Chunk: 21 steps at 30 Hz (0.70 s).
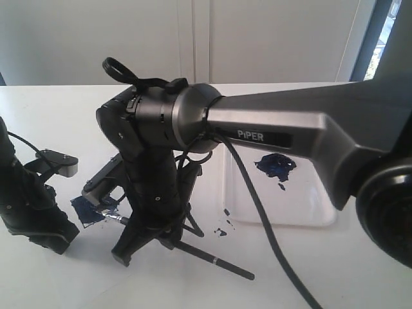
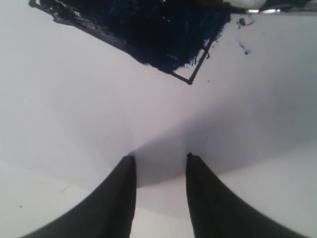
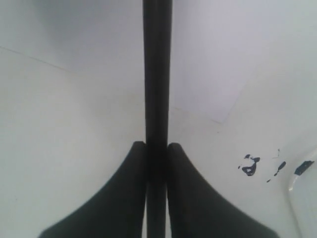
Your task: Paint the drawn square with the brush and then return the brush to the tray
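Note:
The drawn square (image 1: 89, 210) lies on the table at the left, smeared dark blue; in the left wrist view the square (image 2: 148, 29) is nearly filled, with one thin black corner still showing. My right gripper (image 1: 145, 244) points down just right of it, shut on the brush (image 1: 212, 261). The black handle slants out to the right and the silver ferrule (image 1: 116, 219) reaches the square's edge. In the right wrist view the handle (image 3: 157, 74) runs straight between the shut fingers (image 3: 124, 198). My left gripper (image 2: 158, 156) rests open and empty near the square. The tray (image 1: 309, 206) sits at the right.
A dark blue paint blob (image 1: 275, 166) sits on the tray. Small blue spatters (image 1: 222, 230) mark the table between the tray and the square. The right arm's black cable (image 1: 257, 212) hangs across the front. The tray's corner (image 3: 302, 198) shows in the right wrist view.

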Tool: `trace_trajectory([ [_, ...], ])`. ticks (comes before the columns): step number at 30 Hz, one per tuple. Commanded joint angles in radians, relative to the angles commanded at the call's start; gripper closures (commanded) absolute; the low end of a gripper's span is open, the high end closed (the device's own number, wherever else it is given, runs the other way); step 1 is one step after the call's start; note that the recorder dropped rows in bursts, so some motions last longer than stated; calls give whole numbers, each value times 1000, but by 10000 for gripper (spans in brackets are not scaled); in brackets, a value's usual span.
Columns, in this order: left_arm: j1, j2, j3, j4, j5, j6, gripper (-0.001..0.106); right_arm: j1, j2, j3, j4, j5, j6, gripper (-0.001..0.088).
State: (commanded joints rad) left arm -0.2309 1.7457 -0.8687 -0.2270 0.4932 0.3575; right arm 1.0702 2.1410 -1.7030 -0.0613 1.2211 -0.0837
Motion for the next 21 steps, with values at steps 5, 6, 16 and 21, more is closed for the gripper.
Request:
trace_trajectory([
  [5, 0, 0, 0, 0, -4, 0, 644, 0, 0, 0, 13, 0, -43, 868],
  [6, 0, 0, 0, 0, -4, 0, 644, 0, 0, 0, 11, 0, -43, 868],
  [16, 0, 0, 0, 0, -4, 0, 644, 44, 3, 0, -26, 0, -52, 868],
  [21, 0, 0, 0, 0, -2, 0, 644, 53, 6, 0, -140, 0, 11, 868],
])
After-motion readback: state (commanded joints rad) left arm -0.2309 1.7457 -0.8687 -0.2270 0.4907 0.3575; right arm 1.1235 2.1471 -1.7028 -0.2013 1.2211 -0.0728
